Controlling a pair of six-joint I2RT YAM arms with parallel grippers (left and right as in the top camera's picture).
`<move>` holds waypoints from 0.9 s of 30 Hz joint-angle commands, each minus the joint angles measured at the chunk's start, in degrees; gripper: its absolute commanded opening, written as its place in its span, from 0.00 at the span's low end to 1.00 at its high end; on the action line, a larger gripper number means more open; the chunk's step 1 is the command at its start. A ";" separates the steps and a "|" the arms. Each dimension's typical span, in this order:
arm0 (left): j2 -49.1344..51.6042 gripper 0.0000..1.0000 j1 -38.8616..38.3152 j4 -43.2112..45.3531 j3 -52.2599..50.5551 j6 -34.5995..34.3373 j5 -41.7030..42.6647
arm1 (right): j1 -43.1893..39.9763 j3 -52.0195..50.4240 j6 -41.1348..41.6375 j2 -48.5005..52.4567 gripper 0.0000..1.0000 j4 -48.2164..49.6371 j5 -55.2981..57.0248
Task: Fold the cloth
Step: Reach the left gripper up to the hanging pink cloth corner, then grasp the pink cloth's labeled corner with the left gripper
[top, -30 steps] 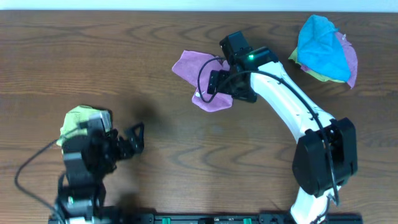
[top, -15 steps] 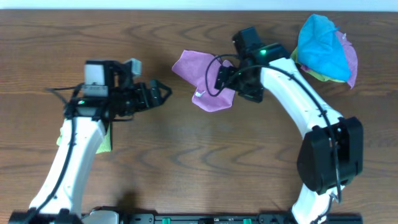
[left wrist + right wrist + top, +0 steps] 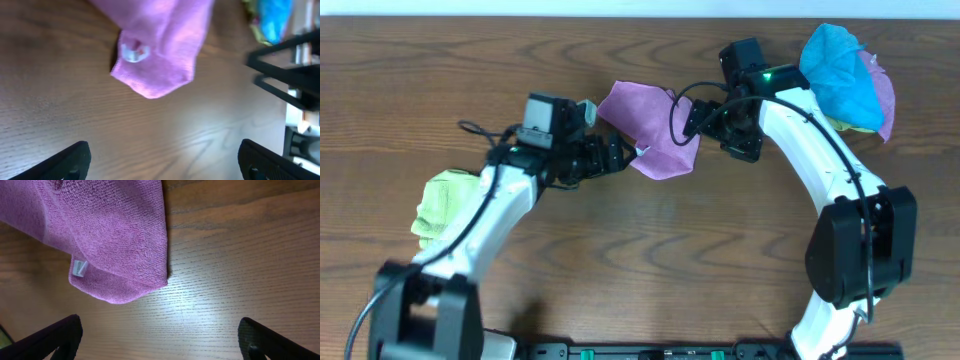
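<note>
The magenta-purple cloth (image 3: 650, 125) lies crumpled and partly doubled over on the wooden table, its small white tag (image 3: 640, 152) at the lower left edge. My left gripper (image 3: 620, 156) is open and empty, just left of the cloth's tagged corner. In the left wrist view the cloth (image 3: 160, 55) and tag (image 3: 134, 51) lie ahead of the open gripper (image 3: 165, 165). My right gripper (image 3: 700, 120) is open and empty at the cloth's right edge. The right wrist view shows the cloth (image 3: 110, 235) and tag (image 3: 79, 268) ahead of the open gripper (image 3: 160, 342).
A lime-green cloth (image 3: 445, 198) lies at the left, under the left arm. A bright blue cloth (image 3: 835, 75) sits on a small pile of other cloths at the back right, also visible in the left wrist view (image 3: 272, 20). The right arm arches over the table's right side.
My left arm has swung from the front left up to the cloth's left corner. My right gripper has drawn back to the right, off the cloth, which now lies more uncovered.
</note>
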 commanded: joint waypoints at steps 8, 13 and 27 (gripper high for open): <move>12.44 0.95 -0.22 12.79 0.92 -12.35 5.29 | 0.20 0.63 -1.57 -0.59 0.99 -0.17 -0.31; 15.39 0.95 -0.24 17.46 0.92 -16.17 6.49 | 0.20 0.63 -1.57 -0.59 0.99 -0.17 -0.31; 16.15 0.95 -2.86 20.70 0.92 -17.35 2.08 | 0.20 0.63 -1.53 -0.59 0.99 -0.13 -0.31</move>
